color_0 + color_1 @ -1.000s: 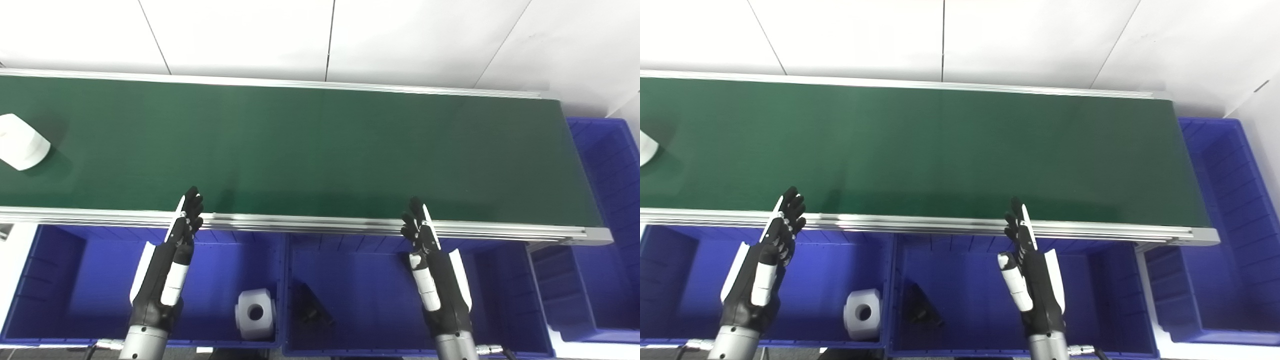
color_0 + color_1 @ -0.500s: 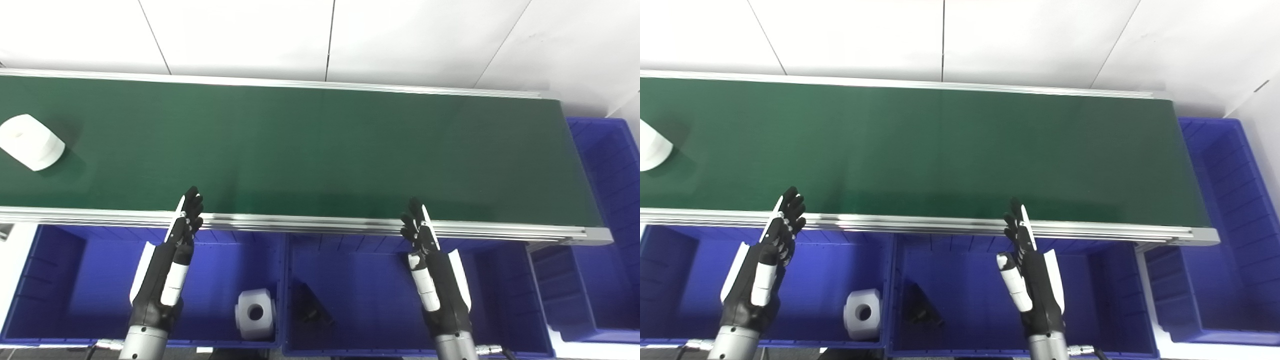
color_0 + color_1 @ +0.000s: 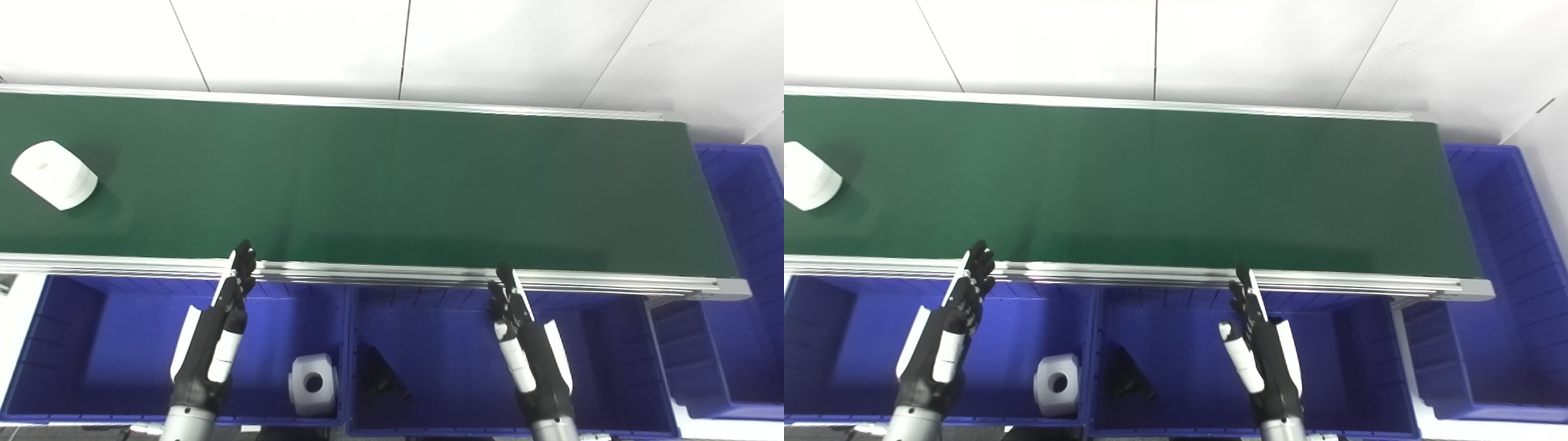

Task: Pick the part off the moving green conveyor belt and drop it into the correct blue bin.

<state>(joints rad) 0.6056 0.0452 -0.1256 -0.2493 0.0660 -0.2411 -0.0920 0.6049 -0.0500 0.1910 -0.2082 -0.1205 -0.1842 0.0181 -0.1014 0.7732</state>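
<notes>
**Colours on my screen**

I log: conveyor belt (image 3: 392,184), plain dark green, silver rails. Part (image 3: 55,182) on it, plain white. Bins (image 3: 465,361), deep blue, ribbed walls. Boxy piece (image 3: 313,384) in the left bin, white with a dark hole. Left hand (image 3: 214,343) and right hand (image 3: 530,355), black with white panels. Wall (image 3: 392,43), white with thin dark seams.

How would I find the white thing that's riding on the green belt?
Start at the long green conveyor belt and follow it to its far left end. The white part lies there alone, a rounded block with a small hole on top. The other white part sits down in a blue bin and shows a bigger hole.
</notes>
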